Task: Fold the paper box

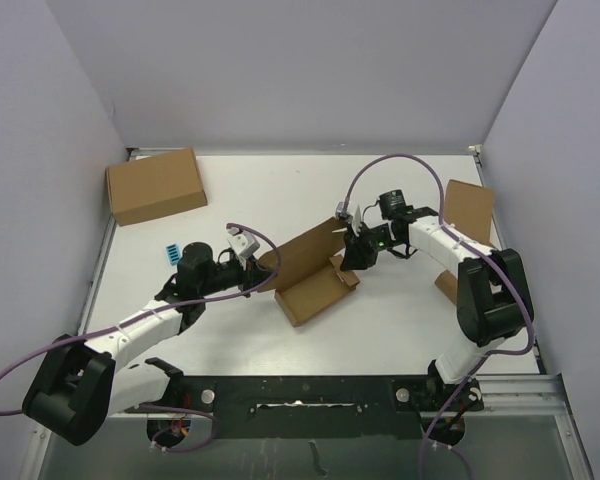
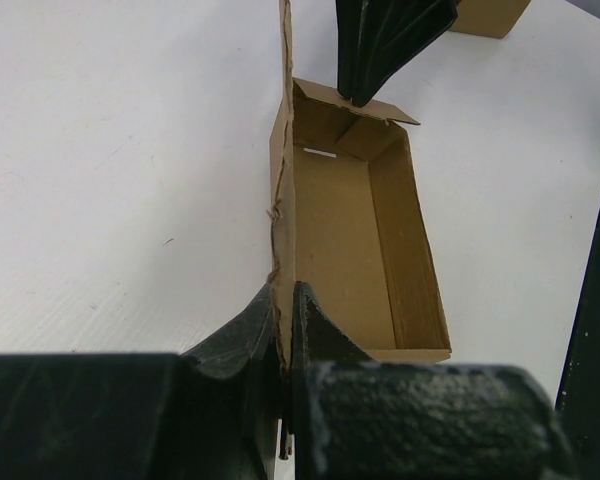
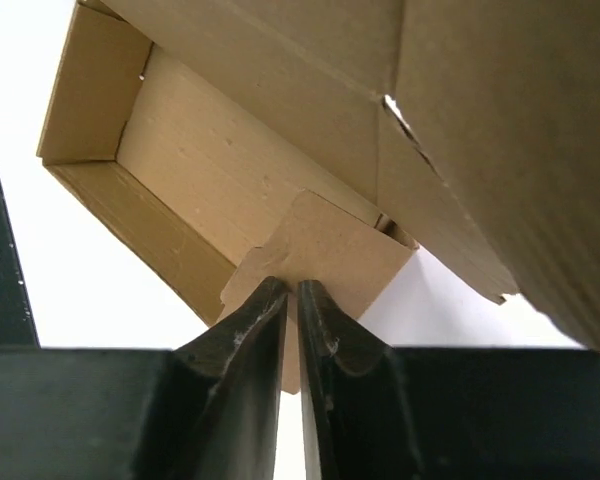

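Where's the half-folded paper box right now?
In the top view the paper box sits near the middle of the table, open side up, between the grippers: the left gripper pinches its upright lid panel, the right gripper presses on its end flap.

A white table [image 1: 280, 180] sits enclosed by plain pale walls [image 1: 310, 70].

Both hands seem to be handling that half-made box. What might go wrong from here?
The left hand pinches the paper box by its upright panel, whose edge looks ragged; pulling may tear it. The right hand only presses on the small end flap, which might crease or slip free. Both act on one box, so uneven forces may twist it.
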You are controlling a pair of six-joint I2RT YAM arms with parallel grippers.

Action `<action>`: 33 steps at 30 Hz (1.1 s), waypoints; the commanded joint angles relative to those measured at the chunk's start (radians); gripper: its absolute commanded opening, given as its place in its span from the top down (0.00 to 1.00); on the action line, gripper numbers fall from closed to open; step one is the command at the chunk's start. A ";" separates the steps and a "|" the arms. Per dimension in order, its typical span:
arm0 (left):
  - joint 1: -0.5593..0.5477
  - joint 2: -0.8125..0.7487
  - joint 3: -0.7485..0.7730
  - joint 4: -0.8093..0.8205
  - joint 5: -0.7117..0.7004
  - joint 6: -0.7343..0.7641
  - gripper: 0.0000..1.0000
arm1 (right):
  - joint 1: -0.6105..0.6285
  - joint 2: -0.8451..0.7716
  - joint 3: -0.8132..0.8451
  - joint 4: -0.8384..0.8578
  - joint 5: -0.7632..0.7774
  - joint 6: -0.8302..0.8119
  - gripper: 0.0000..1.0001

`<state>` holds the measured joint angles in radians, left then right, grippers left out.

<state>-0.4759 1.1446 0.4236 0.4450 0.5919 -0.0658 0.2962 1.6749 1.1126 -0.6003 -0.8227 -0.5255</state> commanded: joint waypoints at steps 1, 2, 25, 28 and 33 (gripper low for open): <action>0.005 -0.023 0.041 0.047 0.013 0.001 1.00 | -0.004 -0.021 0.018 -0.001 -0.042 -0.001 0.92; 0.005 -0.023 0.041 0.048 0.013 0.001 1.00 | -0.003 -0.019 0.018 0.003 -0.025 0.005 0.96; 0.005 -0.027 0.044 0.041 0.013 0.002 1.00 | 0.031 -0.102 -0.045 0.107 0.239 -0.015 0.47; 0.005 -0.028 0.044 0.040 0.011 0.003 1.00 | -0.008 -0.076 -0.032 0.086 0.164 0.020 0.39; 0.005 -0.027 0.044 0.041 0.011 0.004 1.00 | -0.075 -0.041 -0.027 0.075 0.030 0.073 0.34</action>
<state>-0.4759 1.1439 0.4236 0.4450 0.5919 -0.0662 0.2653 1.6127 1.0565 -0.5262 -0.6586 -0.5076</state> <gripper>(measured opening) 0.018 0.655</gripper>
